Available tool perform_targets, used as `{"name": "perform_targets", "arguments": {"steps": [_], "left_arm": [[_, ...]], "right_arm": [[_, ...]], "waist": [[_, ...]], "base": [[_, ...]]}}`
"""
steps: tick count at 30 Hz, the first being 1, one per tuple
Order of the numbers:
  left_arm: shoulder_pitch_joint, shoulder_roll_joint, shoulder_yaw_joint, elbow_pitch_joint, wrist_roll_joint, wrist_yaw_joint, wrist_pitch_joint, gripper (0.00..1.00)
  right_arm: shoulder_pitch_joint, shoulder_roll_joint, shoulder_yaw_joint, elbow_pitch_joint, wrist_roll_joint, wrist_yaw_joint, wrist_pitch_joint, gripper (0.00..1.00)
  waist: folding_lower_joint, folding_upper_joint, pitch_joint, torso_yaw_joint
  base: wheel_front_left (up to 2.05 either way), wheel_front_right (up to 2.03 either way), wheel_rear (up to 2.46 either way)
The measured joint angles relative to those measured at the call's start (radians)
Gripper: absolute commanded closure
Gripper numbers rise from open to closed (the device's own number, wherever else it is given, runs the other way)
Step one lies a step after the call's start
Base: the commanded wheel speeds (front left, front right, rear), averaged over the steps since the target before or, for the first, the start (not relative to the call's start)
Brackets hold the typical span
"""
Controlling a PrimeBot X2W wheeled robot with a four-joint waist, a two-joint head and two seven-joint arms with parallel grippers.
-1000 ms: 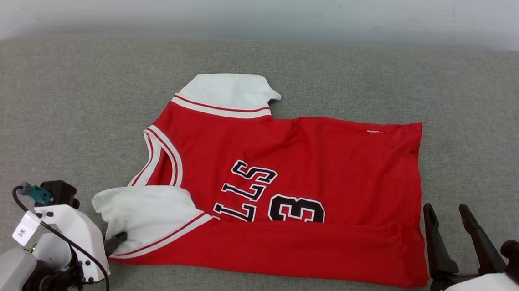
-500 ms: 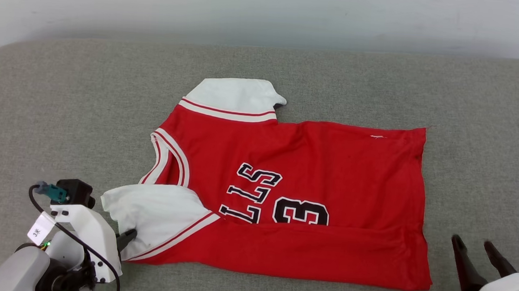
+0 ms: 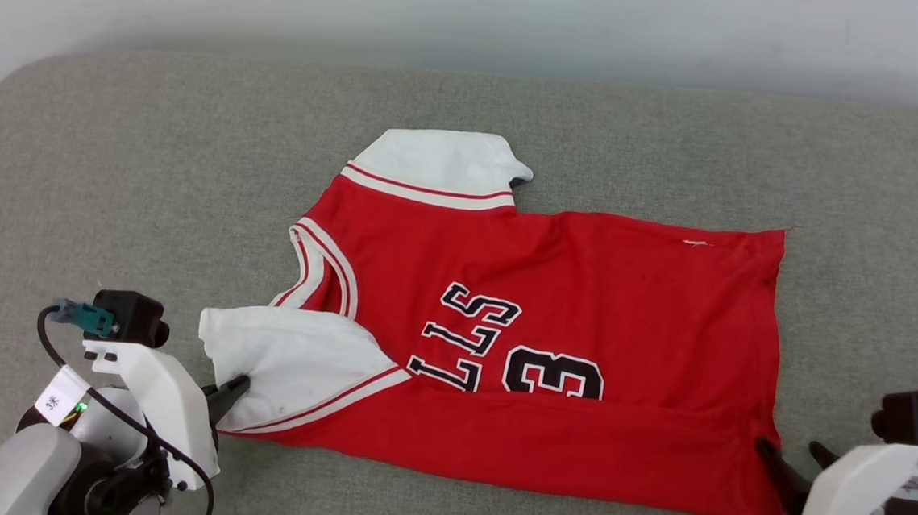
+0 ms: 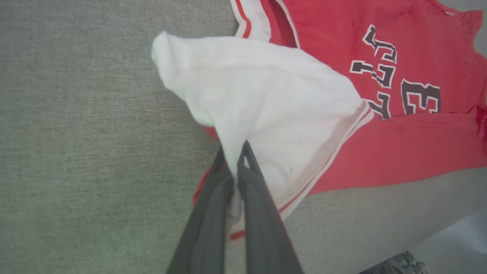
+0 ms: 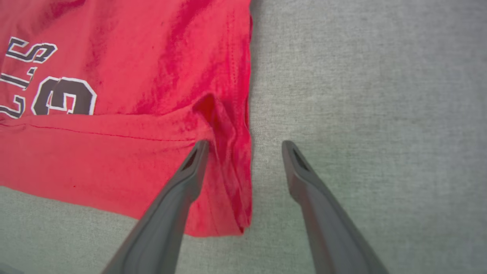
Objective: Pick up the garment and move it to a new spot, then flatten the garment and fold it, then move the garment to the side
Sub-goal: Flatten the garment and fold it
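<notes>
Grey woven cloth with a fine, even grain covers the desk [image 3: 111,144], whose far corners are rounded, and a pale plain wall [image 3: 476,8] stands behind it. At the middle of the desk lies the garment [image 3: 585,299], a red jersey spread front-up with its collar to the left and its hem [image 3: 774,352] to the right. The knit looks thin and soft and shows shallow wrinkles. The black, white-outlined letters and number lie sideways, their near parts covered by a band of plain red cloth [image 3: 575,447] turned over along the near edge. The far sleeve [image 3: 441,163] is white, lies flat and is edged with red-and-white striped trim; the near sleeve [image 3: 299,355] is rumpled and drawn to a peak. The left claw [image 4: 233,163] is clamped shut on that near sleeve, with white cloth pinched between its long dark fingers. The right claw [image 5: 245,152] stands wide open at the near right corner of the hem, one finger over the bunched red cloth and the other over bare desk, gripping nothing. I judge the move and the flattening done and the folding begun, with one lengthwise fold in place. Further folds and the shift to the side remain.
</notes>
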Motion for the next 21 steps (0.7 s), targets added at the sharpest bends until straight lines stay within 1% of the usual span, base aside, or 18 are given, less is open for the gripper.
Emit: {"name": "perform_targets", "arguments": {"steps": [4,5,7,8,9,10,11,16,21], "left_arm": [[0.007,0.000,-0.004,-0.025,0.000,0.011,0.007,1.00],[0.007,-0.001,-0.006,-0.029,0.000,0.012,0.009,1.00],[0.010,-0.003,-0.007,-0.029,-0.001,0.012,0.009,1.00],[0.012,-0.004,-0.007,-0.028,-0.002,0.012,0.008,1.00],[0.015,-0.004,-0.007,-0.026,-0.003,0.012,0.008,1.00],[0.018,-0.006,-0.007,-0.025,-0.006,0.012,0.008,1.00],[0.020,-0.007,-0.008,-0.023,-0.011,0.012,0.008,1.00],[0.023,-0.012,-0.011,-0.017,-0.010,0.012,0.000,1.00],[0.040,-0.012,-0.012,-0.018,-0.008,0.012,-0.012,1.00]], "right_arm": [[-0.039,-0.007,0.040,0.045,0.000,0.000,0.016,0.00],[-0.045,-0.009,0.075,0.091,0.017,0.000,0.046,0.00],[-0.051,-0.015,0.092,0.116,0.024,0.000,0.074,0.00],[-0.056,-0.018,0.099,0.127,0.028,0.000,0.088,0.09],[-0.059,-0.018,0.103,0.136,0.033,0.000,0.094,0.51],[-0.062,-0.018,0.106,0.143,0.035,0.000,0.096,0.64],[-0.067,-0.018,0.107,0.151,0.039,0.000,0.096,1.00],[-0.087,-0.020,0.118,0.171,0.050,0.000,0.082,1.00],[-0.104,-0.050,0.123,0.156,0.050,0.000,0.065,1.00]], "waist": [[0.0000,0.0000,0.020,0.007],[0.0000,0.0000,0.033,0.014],[0.0000,0.0000,0.037,0.017],[0.0000,0.0000,0.038,0.017],[0.0000,0.0000,0.039,0.017],[0.0000,0.0000,0.038,0.017],[-0.0001,-0.0001,0.037,0.017],[0.0000,0.0000,0.023,0.020],[0.0000,0.0000,-0.008,0.022]], "base": [[0.00,0.00,0.00],[0.00,0.00,0.00],[0.00,0.00,0.00],[0.00,0.00,0.00],[0.00,0.00,0.00],[0.00,0.00,0.00],[0.00,0.00,0.00],[0.00,0.00,0.00],[0.00,0.00,0.00]]}}
